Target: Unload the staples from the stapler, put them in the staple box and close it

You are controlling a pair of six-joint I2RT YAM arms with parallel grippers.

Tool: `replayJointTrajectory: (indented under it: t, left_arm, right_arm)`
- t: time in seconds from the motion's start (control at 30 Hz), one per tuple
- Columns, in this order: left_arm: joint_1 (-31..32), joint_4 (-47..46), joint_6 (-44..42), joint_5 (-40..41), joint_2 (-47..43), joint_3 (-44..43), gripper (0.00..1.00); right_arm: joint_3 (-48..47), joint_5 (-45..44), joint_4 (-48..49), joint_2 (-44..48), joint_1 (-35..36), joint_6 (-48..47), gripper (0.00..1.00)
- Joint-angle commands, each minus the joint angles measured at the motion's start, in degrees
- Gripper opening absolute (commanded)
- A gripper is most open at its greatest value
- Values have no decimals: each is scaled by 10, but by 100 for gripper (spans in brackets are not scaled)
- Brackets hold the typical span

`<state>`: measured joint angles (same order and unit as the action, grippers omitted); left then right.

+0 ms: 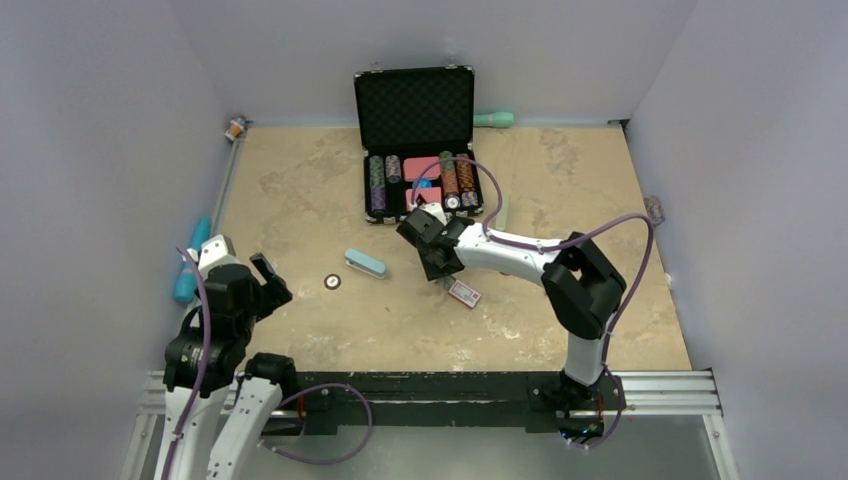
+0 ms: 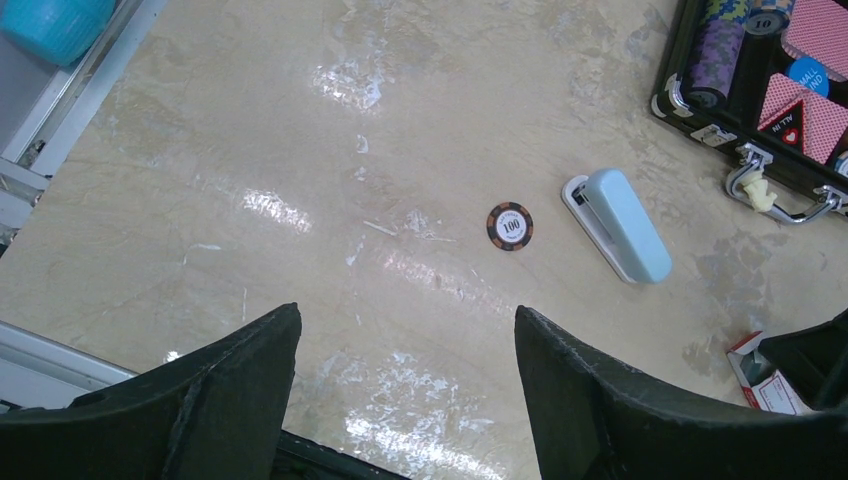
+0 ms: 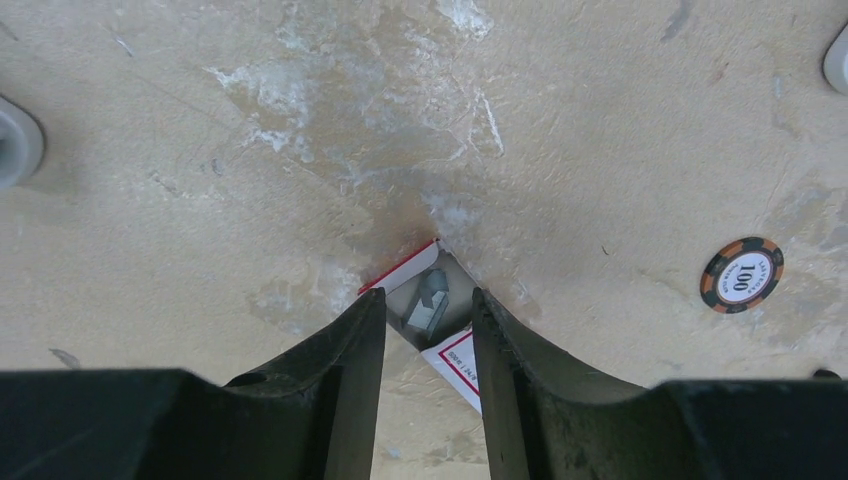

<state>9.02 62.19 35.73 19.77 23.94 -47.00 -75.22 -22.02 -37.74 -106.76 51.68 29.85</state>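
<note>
Locate the staples (image 3: pixel 430 300): a short silver-grey strip lying inside the open red-and-white box (image 3: pixel 452 358), directly under the right tool (image 3: pixel 427 312). That tool is set narrow, one finger on either side of the strip with a gap showing. It appears to hold nothing. The left tool (image 2: pixel 408 325) is spread wide and empty above the surface (image 2: pixel 300 150). The stapler (image 2: pixel 620 225) lies closed beside a poker chip (image 2: pixel 510 226), well apart from the box. Treat the strip as very light, thin, slick and liable to snap into pieces. Grip it across its long sides at mid-length, using light pressure.
</note>
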Motion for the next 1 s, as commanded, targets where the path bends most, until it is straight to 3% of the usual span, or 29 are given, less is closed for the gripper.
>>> replayJointTrajectory:
  t: [0.0,0.33,0.53,0.77,0.97]
  left_arm:
    - [-5,-9,-6,11,8,-3,82]
    - [-5,-25,-19,-16,24,2,83]
    - [-3,-73,-67,-119,49,0,87]
    - [14,-81,-130,-252,187,-80,91]
    - [110,-109,-137,-231,332,-167,91]
  right_arm:
    - [-35,-14,-14,55,-5,-7,41]
    - [25,47,-17,183,-41,13,41]
    - [79,67,-20,249,-45,32,40]
    - [138,67,-22,324,-46,51,41]
    - [188,89,-21,372,-48,67,50]
